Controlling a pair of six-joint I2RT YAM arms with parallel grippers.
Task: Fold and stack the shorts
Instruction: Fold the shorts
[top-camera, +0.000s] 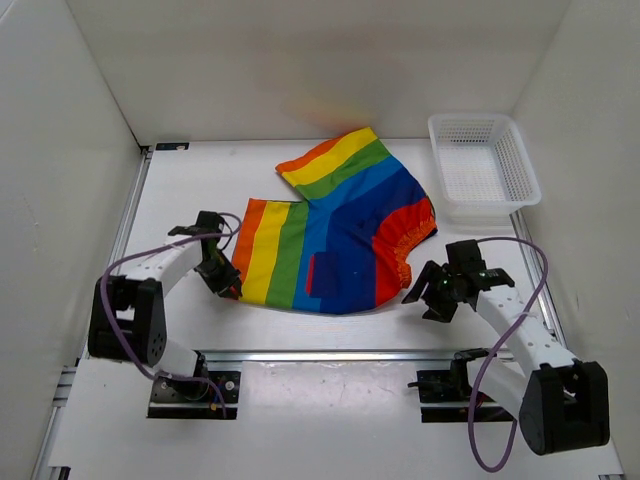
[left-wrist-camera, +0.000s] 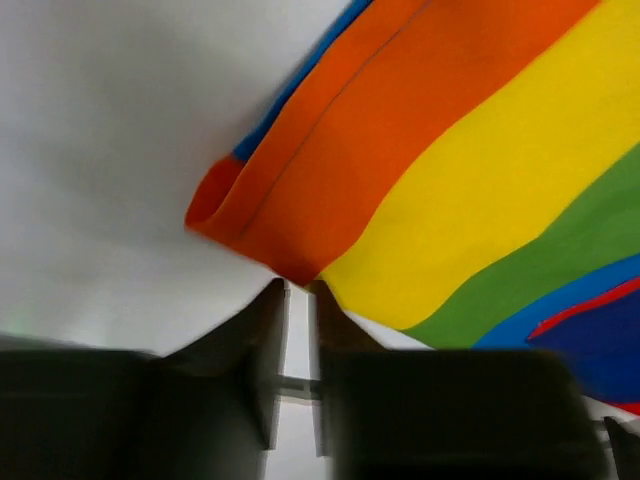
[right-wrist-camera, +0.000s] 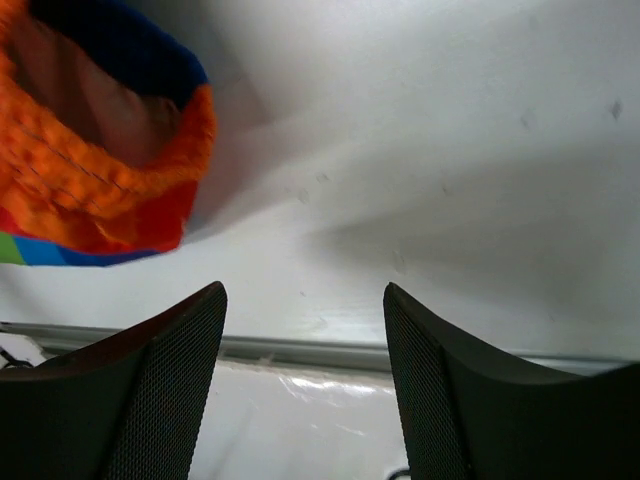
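The left gripper (top-camera: 226, 282) sits low at about 8 o'clock on the white desk (top-camera: 190, 190), right at the near corner of the shorts' (top-camera: 330, 230) orange leg hem. In the left wrist view its jaws stand almost together, with only a thin slit between them. The orange corner (left-wrist-camera: 285, 262) comes down right to the fingertips (left-wrist-camera: 274, 300). The view is blurred, so I cannot tell whether that corner is pinched or only touching.

The shorts lie spread out flat in the middle of the desk, stripes up. One leg reaches toward 9 o'clock and ends in an orange band. The other leg angles up toward 12 o'clock. The gathered orange-red waistband (top-camera: 408, 240) faces 3 o'clock. A dark blue pocket (top-camera: 325, 275) shows on the near side, toward 6 o'clock.

The right gripper (top-camera: 428, 297) is at about 4 o'clock, just off the waistband and apart from it. Its jaws are spread wide with nothing between them. In the right wrist view only bare desk shows between the two dark fingers (right-wrist-camera: 170, 380), and the waistband's open mouth lies up at 10 o'clock.

A white mesh basket (top-camera: 483, 165) stands at 2 o'clock, near the waistband end of the shorts but not touching them.
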